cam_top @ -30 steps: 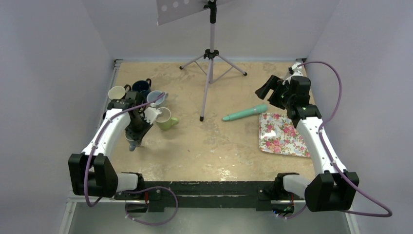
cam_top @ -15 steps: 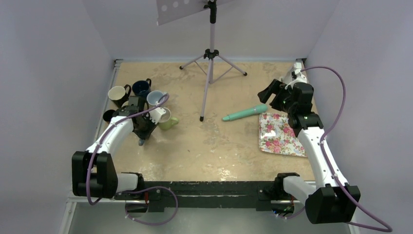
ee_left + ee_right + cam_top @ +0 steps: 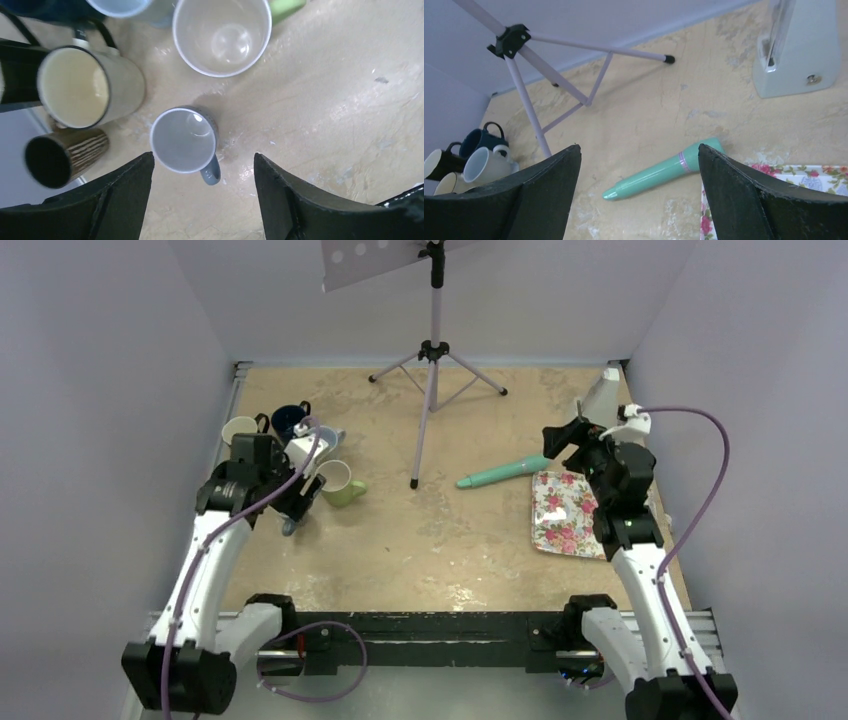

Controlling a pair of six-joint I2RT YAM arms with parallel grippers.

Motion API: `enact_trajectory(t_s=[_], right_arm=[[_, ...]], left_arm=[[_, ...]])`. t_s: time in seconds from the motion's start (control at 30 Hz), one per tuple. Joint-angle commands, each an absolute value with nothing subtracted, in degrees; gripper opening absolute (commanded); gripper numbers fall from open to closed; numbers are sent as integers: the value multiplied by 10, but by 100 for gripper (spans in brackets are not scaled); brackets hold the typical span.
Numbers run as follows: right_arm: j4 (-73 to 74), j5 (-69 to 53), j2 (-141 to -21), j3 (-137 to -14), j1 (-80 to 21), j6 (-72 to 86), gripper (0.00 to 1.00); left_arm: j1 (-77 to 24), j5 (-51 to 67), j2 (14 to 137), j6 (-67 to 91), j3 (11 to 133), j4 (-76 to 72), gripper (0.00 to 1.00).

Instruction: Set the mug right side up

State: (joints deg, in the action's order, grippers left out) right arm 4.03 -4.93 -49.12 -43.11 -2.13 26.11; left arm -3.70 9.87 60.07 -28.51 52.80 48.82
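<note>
Left gripper (image 3: 202,167) has let go, jaws wide, over small upright grey-blue glazed mug (image 3: 182,140): rigid, probably slick and light; pinch its wall.

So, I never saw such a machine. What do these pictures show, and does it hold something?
Two robot arms stand at the near edge of a table. One picture looks down from above; the other two come from cameras on the wrists. The left gripper is open above a blue mug, which stands upright among other mugs. The right gripper is open too, near a green tool beside a flowered tray. A tripod stands at the back. Nothing is held.
</note>
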Motion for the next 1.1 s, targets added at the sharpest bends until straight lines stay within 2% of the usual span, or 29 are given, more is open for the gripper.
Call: enact_trajectory(t_s=[0.0,0.1,0.17,0.2,0.23,0.33,0.47,0.63,0.87,1.07], right_arm=[[-127,31,-421,-345,-21,243,91],[-237,60,-369,-261,-21,212,91],[-306,66,-333,-203,-21,178,92],[-344,67,-311,-168,-21,164,96],[-365,71,-298,-145,-21,145,98],[-386,87,-276,-104,-21,99,98],[-373,112,-274,-85,-21,59,98],[-381,118,-292,-82,-21,51,98],[-350,123,-292,-95,-21,47,98],[-341,121,-291,-97,-21,52,98]], left_arm=[[-32,120,485,-231,558,497,77],[-33,123,350,-212,482,402,81],[-33,108,244,-188,409,322,90],[-33,96,207,-176,370,288,98],[-33,86,176,-164,336,264,100],[-33,54,126,-121,271,247,100],[-33,-33,139,-83,247,183,100],[-33,-116,239,-37,238,130,95],[-33,-69,226,-35,196,80,94],[-33,-83,236,-15,202,86,94]])
